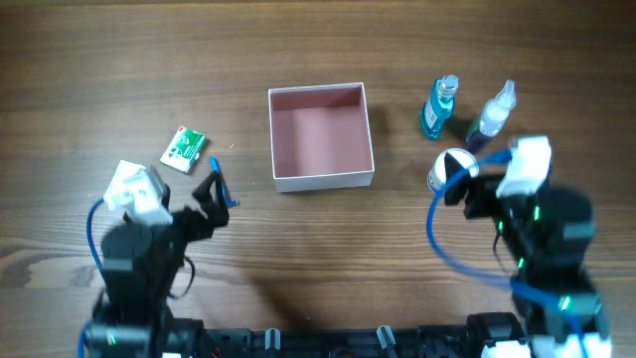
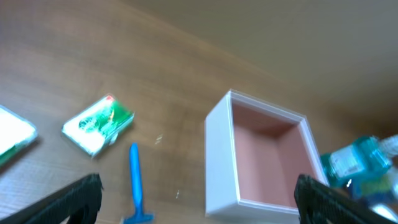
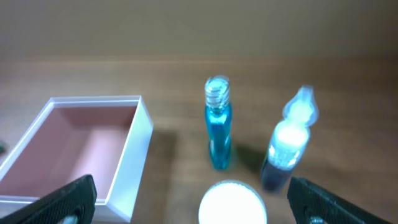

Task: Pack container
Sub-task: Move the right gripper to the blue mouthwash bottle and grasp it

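Straight to the container (image 1: 323, 180): upper centre of the overhead frame, square on the wooden bench (image 1: 89, 60), open top up, white walls, dusty pink floor on show. Left of it, a green-and-white packet (image 1: 184, 149). Lower down and nearer the box, a blue razor (image 1: 221, 186), flat on the wood, touching neither. Over to the right: a teal bottle (image 1: 438, 107) and a white-capped spray bottle (image 1: 492, 117), upright, side by side, well apart from the box. Just below that pair, a round white-lidded jar (image 1: 449, 169). Left claw (image 1: 211, 202) at lower left, just beside the razor, fingers spread wide, clamped on nothing. Right claw (image 3: 191, 184) at lower right, fingers equally wide. In its wrist view, jar low between them, both bottles dead ahead, box off to the left.
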Tool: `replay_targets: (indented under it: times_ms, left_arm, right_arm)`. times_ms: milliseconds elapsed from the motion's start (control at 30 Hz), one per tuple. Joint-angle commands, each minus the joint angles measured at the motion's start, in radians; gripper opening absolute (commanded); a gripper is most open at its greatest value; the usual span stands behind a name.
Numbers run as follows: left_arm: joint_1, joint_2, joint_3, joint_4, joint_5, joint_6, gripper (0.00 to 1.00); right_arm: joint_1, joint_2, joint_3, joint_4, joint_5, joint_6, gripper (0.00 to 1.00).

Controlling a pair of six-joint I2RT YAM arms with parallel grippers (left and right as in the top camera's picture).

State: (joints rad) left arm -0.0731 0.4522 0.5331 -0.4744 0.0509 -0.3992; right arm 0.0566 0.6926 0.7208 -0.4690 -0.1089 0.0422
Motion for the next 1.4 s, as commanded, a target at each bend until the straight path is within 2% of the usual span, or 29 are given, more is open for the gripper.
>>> replay_targets:
  times_ms: [0, 167, 267, 367, 567, 867, 1367]
  left_arm:
    - [-0.006, 0.285, 0.243, -0.171, 0.002, 0.055, 1.0]
    - [-0.006, 0.5, 0.442, -0.38, 0.009, 0.054, 1.0]
    - [-0.006, 0.562, 0.471, -0.402, 0.015, 0.051, 1.0]
    - [-0.006, 0.587, 0.471, -0.406, 0.016, 0.051, 1.0]
    - [-0.006, 0.591, 0.471, -0.406, 0.02, 0.051, 1.0]
    - [-0.006, 0.591, 0.471, -0.402, 0.02, 0.051, 1.0]
    - [-0.006, 0.592, 0.47, -0.397, 0.019, 0.051, 1.0]
  right_arm:
    - [0.002, 0.223, 0.246, -0.17, -0.138, -0.088, 1.0]
    - [0.002, 0.48, 0.521, -0.541, -0.164, -0.115, 1.0]
    - [0.002, 0.575, 0.585, -0.614, -0.161, -0.127, 1.0]
    - [0.002, 0.613, 0.592, -0.606, -0.154, -0.143, 1.0]
    - [0.001, 0.68, 0.664, -0.568, -0.066, -0.062, 1.0]
    - [0.001, 1.02, 1.135, -0.802, 0.049, -0.056, 1.0]
    - [0.001, 1.349, 1.152, -0.73, 0.05, -0.04, 1.0]
